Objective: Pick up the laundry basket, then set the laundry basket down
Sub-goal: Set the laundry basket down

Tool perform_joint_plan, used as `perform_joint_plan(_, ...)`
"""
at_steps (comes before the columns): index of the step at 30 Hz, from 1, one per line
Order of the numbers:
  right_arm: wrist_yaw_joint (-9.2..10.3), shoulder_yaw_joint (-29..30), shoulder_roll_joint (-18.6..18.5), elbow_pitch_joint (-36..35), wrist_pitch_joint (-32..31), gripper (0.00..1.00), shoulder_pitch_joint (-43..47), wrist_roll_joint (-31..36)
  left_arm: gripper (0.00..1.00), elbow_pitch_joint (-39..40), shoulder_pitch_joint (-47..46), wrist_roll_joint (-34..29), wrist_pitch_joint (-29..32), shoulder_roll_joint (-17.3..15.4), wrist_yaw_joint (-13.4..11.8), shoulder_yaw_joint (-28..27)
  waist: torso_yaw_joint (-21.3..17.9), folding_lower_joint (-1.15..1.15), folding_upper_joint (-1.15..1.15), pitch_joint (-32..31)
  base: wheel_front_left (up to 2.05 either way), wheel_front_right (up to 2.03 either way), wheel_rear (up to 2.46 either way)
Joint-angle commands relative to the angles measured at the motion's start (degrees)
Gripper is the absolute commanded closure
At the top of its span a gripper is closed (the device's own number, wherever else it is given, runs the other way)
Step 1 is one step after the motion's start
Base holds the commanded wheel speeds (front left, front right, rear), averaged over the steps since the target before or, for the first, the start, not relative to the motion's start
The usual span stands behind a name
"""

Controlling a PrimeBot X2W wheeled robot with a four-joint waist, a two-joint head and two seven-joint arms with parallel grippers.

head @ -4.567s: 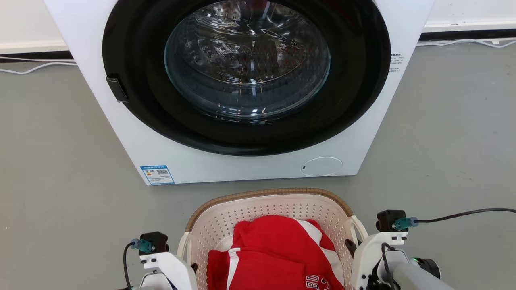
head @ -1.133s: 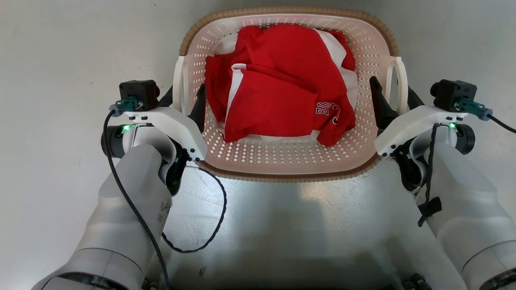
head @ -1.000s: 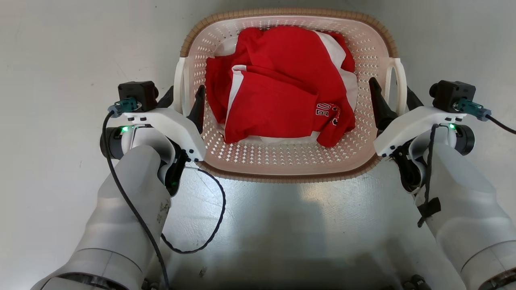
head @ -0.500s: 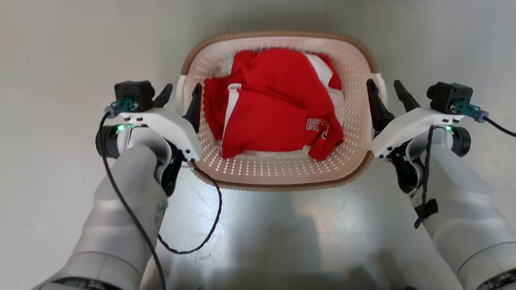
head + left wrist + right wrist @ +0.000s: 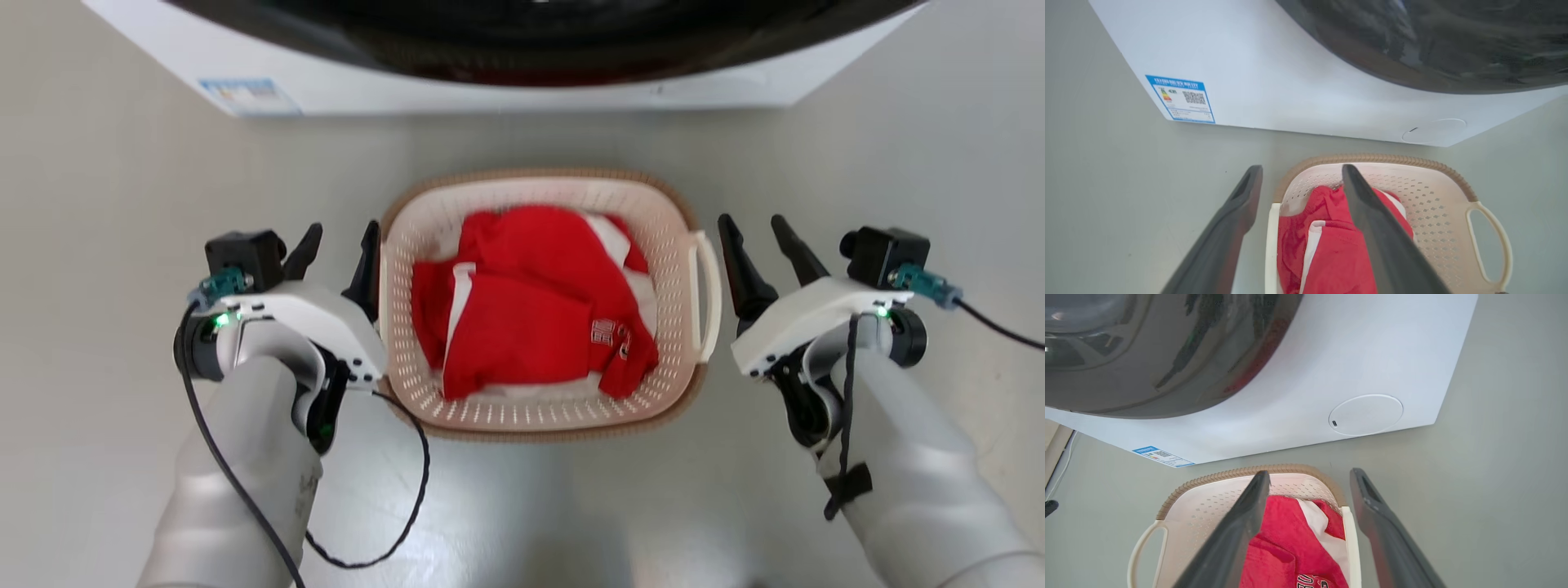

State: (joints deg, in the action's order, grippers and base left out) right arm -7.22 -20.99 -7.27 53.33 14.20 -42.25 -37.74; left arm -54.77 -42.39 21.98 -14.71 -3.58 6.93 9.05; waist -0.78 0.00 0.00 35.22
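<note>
Two grippers hang one on each side of the laundry basket (image 5: pixel 522 196). The left gripper (image 5: pixel 344 230) is right by the basket's left edge, its two dark fingers spread apart, holding nothing. The right gripper (image 5: pixel 749 224) is just past the white loop handle (image 5: pixel 707 286) on the basket's right side, fingers spread too, holding nothing. Red and white clothes (image 5: pixel 531 318) lie crumpled inside the basket. The basket sits on the grey floor (image 5: pixel 106 204), and the big white washing machine (image 5: pixel 506 86) stands close behind it.
</note>
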Motion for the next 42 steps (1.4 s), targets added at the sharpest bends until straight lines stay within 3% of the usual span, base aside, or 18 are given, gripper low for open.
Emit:
perform_joint_plan(1,-0.26,-0.68,0.50,-1.78,0.80,0.00,3.07,0.95,0.00,1.89,2.33,-1.11,-0.29,-1.36,0.38,-1.82,-0.28,0.00,0.00,-4.06,0.00,0.00,0.00)
perform_joint_plan(13,-0.26,2.91,1.01,-9.78,0.80,0.00,11.59,4.60,0.00,10.80,12.05,-5.24,-0.29,-0.58,0.54,-5.23,-0.55,0.00,0.00,-18.18,0.00,0.00,0.00)
perform_joint_plan(21,-0.26,5.28,1.11,-13.63,0.80,0.00,16.17,5.84,0.00,16.00,16.83,-5.18,-0.29,-0.32,0.55,-5.17,-0.61,0.00,0.00,-23.81,0.00,0.00,0.00)
perform_joint_plan(42,-0.26,12.86,1.23,-27.84,0.80,0.00,27.20,15.70,0.00,31.07,28.07,-6.97,-0.29,0.34,0.56,-8.03,-1.03,0.00,0.00,-31.35,0.00,0.00,0.00)
